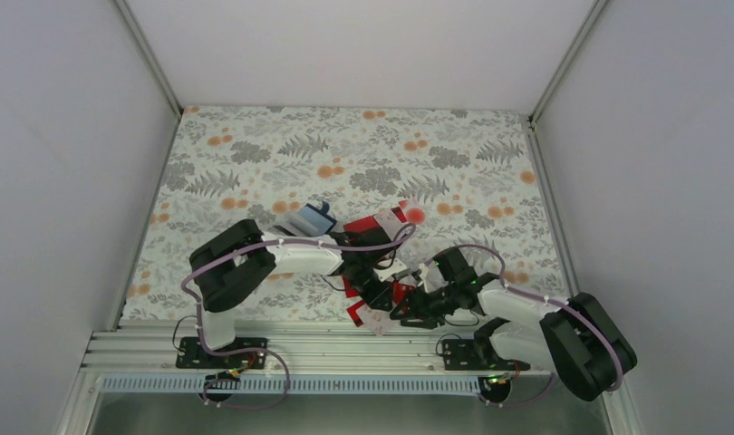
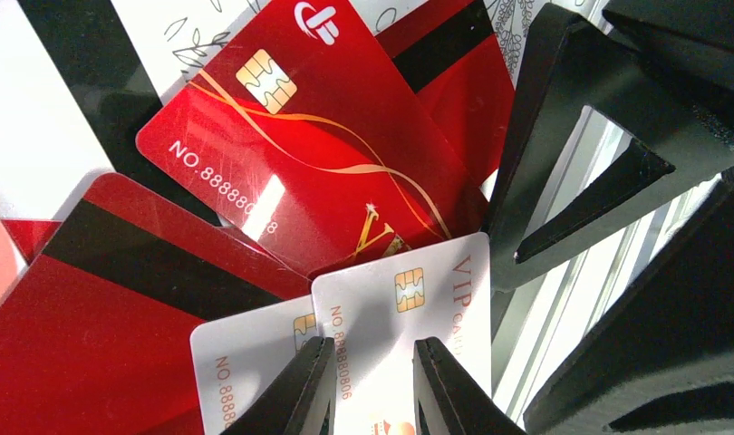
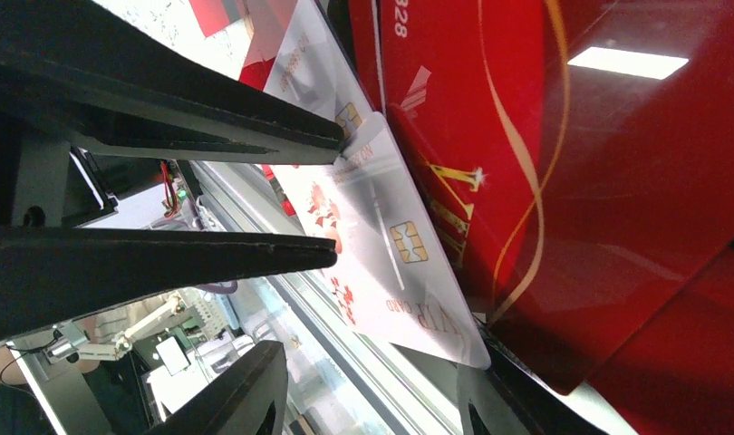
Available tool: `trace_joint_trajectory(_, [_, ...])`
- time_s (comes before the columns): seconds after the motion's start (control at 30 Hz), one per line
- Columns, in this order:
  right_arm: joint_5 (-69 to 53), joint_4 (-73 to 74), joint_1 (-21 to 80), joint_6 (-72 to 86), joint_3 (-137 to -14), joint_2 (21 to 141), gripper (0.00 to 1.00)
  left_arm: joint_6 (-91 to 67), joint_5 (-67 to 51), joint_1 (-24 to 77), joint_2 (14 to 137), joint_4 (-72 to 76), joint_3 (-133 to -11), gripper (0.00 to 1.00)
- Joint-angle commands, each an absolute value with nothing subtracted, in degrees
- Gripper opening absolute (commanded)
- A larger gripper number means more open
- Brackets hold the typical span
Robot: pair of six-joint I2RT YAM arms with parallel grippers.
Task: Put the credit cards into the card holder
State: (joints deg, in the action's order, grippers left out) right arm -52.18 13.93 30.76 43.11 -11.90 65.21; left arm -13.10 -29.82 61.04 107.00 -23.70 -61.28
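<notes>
Between white walls (image 1: 64,181), on a floral-print counter (image 1: 255,154): shows mostly red credit cards (image 1: 379,225) heaped toward the near edge, with the navy card holder (image 1: 311,218) lying just left of the heap's far end, beyond the left forearm (image 1: 300,256). Looks to be singling out one card: finds the left gripper (image 2: 374,353) narrowly parted, tips over a white VIP card (image 2: 391,308) with nothing visibly clamped, and the right gripper (image 3: 336,201) about half open, fingers straddling that card's corner, no hold yet. Next calls for closing on that card alone, lifting it clear of the red ones, then carrying it across to the holder.
</notes>
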Motion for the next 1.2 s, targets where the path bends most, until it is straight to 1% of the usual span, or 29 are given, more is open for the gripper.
trace_joint_trajectory(0.0, [-50.3,8.3,30.8,42.7,-13.0,64.0,0.47,-13.8,-30.7,60.7,108.8,-22.9,-59.8,0.24])
trace_joint_trajectory(0.57, [-50.0,7.7,30.8,43.1,-13.9,60.3,0.44,-14.8,-31.9,58.8,108.8,-21.8,-59.4,0.24])
trace_joint_trajectory(0.8, [-50.1,6.7,30.8,43.0,-14.1,62.2,0.39,-15.4,-32.9,57.7,108.7,-20.7,-58.8,0.24])
trace_joint_trajectory(0.97, [-50.0,6.1,30.8,42.6,-14.8,63.6,0.38,-15.5,-33.5,56.8,108.6,-20.3,-58.4,0.24])
trace_joint_trajectory(1.07, [-50.0,5.9,30.8,42.2,-15.2,65.5,0.34,-15.4,-33.7,56.4,108.6,-20.4,-58.6,0.24])
trace_joint_trajectory(1.17, [-49.8,5.8,30.8,41.9,-15.4,67.6,0.28,-15.3,-33.9,56.0,108.6,-20.5,-58.7,0.24])
